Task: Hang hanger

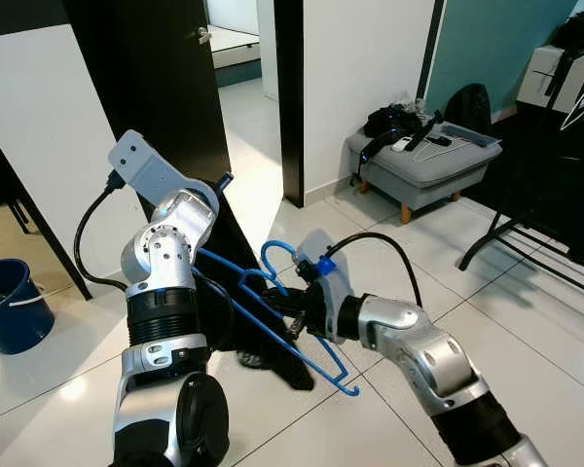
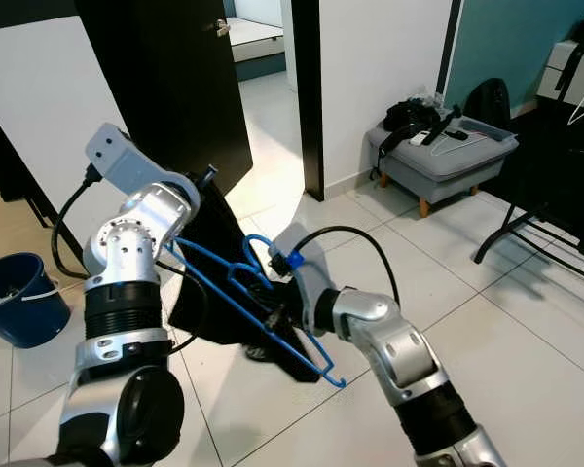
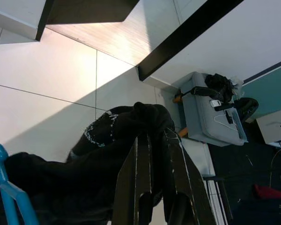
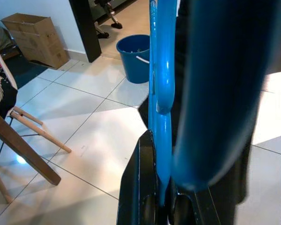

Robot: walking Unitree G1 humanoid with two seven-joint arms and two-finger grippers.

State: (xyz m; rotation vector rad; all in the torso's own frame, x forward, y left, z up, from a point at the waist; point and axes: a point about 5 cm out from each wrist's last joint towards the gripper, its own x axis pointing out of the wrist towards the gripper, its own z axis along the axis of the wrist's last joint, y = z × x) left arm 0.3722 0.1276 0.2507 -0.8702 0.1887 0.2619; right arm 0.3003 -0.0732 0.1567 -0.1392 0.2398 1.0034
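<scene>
In the left eye view you have the blue hanger [image 1: 273, 311] held out over the tiled floor [image 1: 526, 331] between the two arms, with a black garment [image 1: 238, 321] hanging behind it; the right end effector [image 1: 297, 309] is clenched on the hanger just below its hook, and the left end effector [image 1: 222, 183] sits up at the cloth's top edge. Judging from this, the hanging itself is not yet done, so keep the hook free and upright and carry the load toward the dark clothes rack [image 1: 555, 185] at the right edge, well apart from you. The right eye view shows the same thin, glossy plastic frame with its curled hook [image 2: 256, 245] and the limp matte fabric sagging toward the floor. In the left wrist view the long black fingers [image 3: 140, 178] are pressed together with a fold of the soft dark cloth pinched at their tips. In the right wrist view the smooth blue bar [image 4: 161, 93] runs straight down between the closed fingers [image 4: 140, 187], with a blue bucket [image 4: 138, 56] on the floor beyond.
</scene>
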